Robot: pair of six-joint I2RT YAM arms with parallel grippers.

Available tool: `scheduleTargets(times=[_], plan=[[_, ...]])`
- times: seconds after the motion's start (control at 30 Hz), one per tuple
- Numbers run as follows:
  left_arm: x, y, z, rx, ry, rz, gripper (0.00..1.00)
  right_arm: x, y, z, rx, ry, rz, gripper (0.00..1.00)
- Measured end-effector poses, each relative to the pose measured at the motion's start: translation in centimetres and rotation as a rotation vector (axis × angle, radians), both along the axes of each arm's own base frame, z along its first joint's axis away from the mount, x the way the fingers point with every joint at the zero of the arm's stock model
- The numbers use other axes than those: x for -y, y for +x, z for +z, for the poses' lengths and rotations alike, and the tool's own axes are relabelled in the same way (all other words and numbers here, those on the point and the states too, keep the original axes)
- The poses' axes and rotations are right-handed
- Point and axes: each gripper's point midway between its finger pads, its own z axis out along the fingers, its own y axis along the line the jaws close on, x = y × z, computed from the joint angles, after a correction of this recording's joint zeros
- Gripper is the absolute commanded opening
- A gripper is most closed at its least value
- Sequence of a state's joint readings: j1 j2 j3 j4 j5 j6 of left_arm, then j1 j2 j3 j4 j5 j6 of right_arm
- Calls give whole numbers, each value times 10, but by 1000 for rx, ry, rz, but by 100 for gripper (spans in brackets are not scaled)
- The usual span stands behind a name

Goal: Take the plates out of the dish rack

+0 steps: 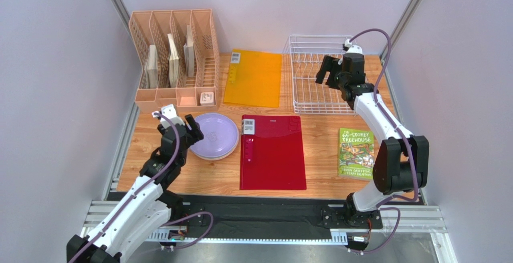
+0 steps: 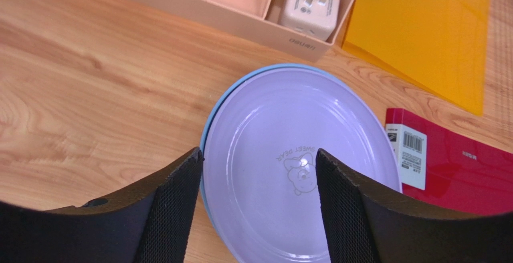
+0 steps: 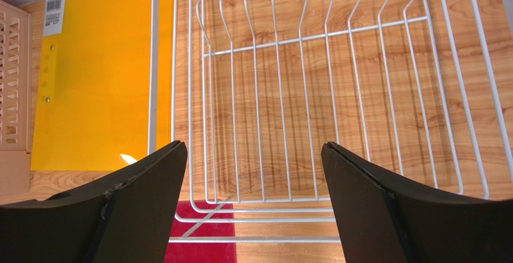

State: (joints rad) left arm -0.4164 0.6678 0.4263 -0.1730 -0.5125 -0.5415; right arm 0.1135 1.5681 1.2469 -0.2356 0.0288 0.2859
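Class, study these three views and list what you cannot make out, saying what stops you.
1. Left wrist view: what lies under the lavender plate. Only a blue rim peeks out, so the stack's count is hidden.
2. Left wrist view: the plate's near edge, behind the left tool.
3. Right wrist view: the dish rack, its far end cut off by the top edge.
4. Top view: the green book, its small print too small.

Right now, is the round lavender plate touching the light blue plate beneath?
Touching: left wrist view shows round lavender plate nested on light blue plate, no gap.
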Motion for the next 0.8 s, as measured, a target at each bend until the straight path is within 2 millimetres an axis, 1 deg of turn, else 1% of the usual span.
scheduleTargets(times=[0.2, 0.33, 0.47, 0.53, 0.6, 0.8], plan=[[6, 7, 35, 63, 47, -68, 76, 0, -2, 1, 46, -33, 29, 92], [14, 14, 68, 113, 91, -133, 76, -3, -6, 3, 73, -62, 56, 94], [21, 23, 105, 169, 136, -179, 76, -11, -11, 16, 122, -86, 89, 95], [22, 26, 119, 196, 151, -193, 76, -14, -15, 25, 153, -91, 99, 95], [23, 26, 126, 213, 164, -205, 76, -15, -19, 33, 175, -93, 104, 95], [25, 26, 125, 210, 178, -224, 77, -14, -24, 56, 248, -90, 103, 95]])
